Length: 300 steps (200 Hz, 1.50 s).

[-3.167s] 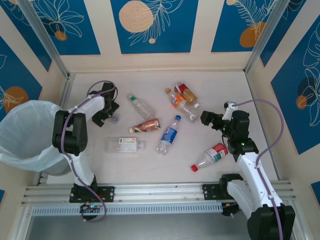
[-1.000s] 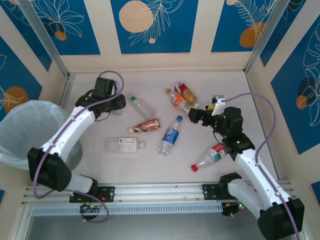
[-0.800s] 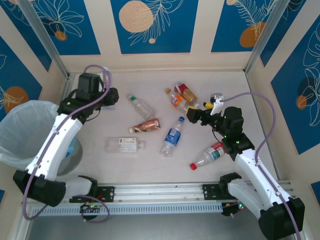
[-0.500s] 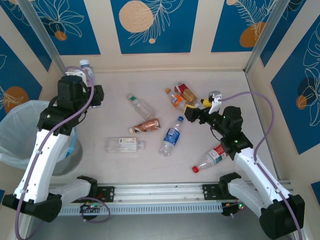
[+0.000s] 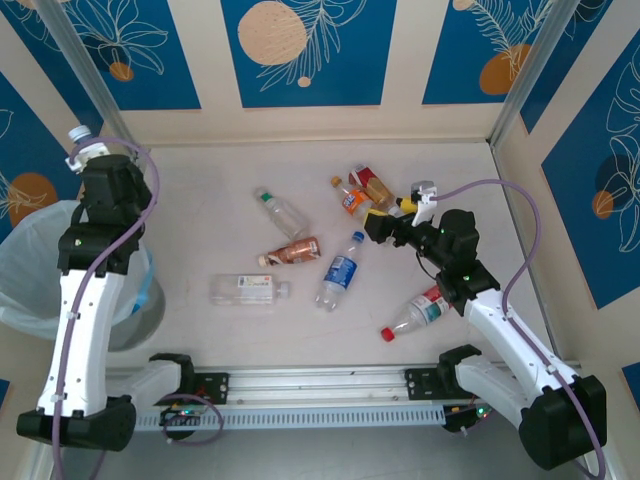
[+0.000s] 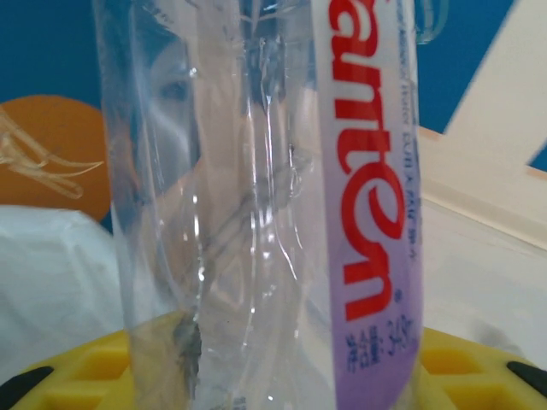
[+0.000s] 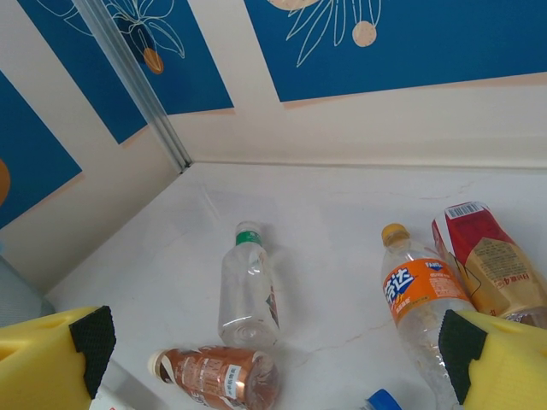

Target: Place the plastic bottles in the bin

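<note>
Grip: left gripper (image 5: 96, 163) closed on clear bottle (image 6: 256, 205), at far rim of bin (image 5: 40, 262) | Label: purple band, red lettering, cut off | Other: right gripper (image 5: 373, 226) wide open, empty

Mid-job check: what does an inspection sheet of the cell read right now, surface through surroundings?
Surface: pale table, no spill seen.
Job's things: held bottle raised near the bin; at least seven more lie on the table, including green-capped bottle, orange-label bottle, blue-label bottle, red-capped bottle.
Clutter: nothing seen.
Grippers: left gripper shut on the held bottle; right gripper open beside the orange-label bottle.
Cables: left cable and right cable, purple, loop off the arms; no snag seen.
Surroundings: blue-and-cream wall panels; metal rail along the near edge.
</note>
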{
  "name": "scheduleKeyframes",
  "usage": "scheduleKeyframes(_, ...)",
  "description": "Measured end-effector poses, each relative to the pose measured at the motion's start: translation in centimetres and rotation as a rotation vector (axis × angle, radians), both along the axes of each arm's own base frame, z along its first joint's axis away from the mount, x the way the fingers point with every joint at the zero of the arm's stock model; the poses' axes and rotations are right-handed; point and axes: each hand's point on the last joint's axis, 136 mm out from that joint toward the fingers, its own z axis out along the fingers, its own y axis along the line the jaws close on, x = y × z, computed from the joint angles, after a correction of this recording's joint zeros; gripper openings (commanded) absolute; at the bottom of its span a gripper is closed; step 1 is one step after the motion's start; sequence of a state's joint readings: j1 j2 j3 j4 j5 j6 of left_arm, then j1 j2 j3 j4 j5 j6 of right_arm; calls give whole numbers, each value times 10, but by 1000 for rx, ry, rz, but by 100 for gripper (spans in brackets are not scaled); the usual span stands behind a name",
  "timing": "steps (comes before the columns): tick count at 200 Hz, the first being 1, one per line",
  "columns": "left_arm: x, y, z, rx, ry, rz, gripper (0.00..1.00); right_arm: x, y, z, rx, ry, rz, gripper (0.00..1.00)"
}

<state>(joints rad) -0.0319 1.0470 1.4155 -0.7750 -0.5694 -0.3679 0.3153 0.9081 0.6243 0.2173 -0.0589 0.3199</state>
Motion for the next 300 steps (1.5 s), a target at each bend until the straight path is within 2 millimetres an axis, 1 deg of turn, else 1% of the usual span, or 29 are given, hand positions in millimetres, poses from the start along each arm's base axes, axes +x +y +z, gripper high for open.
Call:
scheduleKeyframes(27, -16, 45, -12, -24, 22, 160, 48, 0, 1, 0, -6, -4, 3, 99)
scheduleKeyframes(45, -29, 68, -20, -33, 36, 249, 48, -1, 2, 0, -11, -7, 6, 100)
scheduleKeyframes(62, -41, 80, -28, -35, 36, 323, 49, -1, 1, 0, -15, -10, 5, 99)
scheduleKeyframes(75, -51, 87, -39, -44, 40, 381, 49, 0, 2, -1, -17, -9, 5, 99)
scheduleKeyframes(88, -59, 95, -57, -70, 47, 438, 50, 0, 2, -3, -24, -7, 6, 99)
scheduleKeyframes(101, -65, 101, -82, -102, 65, 492, 50, 1, 3, -6, -32, 1, 9, 99)
scheduleKeyframes(122, -71, 104, -120, -144, 116, 547, 51, -1, 3, -11, -50, 14, 14, 99)
scheduleKeyframes(127, -71, 105, -127, -152, 129, 556, 52, -1, 3, -12, -53, 18, 14, 99)
scheduleKeyframes(138, -71, 106, -135, -163, 143, 569, 53, -2, 3, -14, -61, 22, 16, 99)
scheduleKeyframes(175, -75, 107, -142, -172, 142, 604, 57, -3, 2, -13, -67, 18, 13, 100)
scheduleKeyframes(199, -78, 107, -153, -181, 163, 613, 58, -4, 2, -12, -67, 16, 13, 99)
scheduleKeyframes(228, -80, 105, -166, -206, 177, 623, 61, -5, 2, -16, -72, 32, 16, 100)
scheduleKeyframes(268, -82, 99, -187, -262, 198, 629, 68, -6, 3, -20, -78, 48, 20, 99)
scheduleKeyframes(290, -81, 99, -193, -278, 204, 636, 75, -7, 3, -22, -83, 54, 22, 99)
scheduleKeyframes(300, -81, 98, -193, -281, 204, 637, 77, -7, 3, -23, -84, 57, 22, 99)
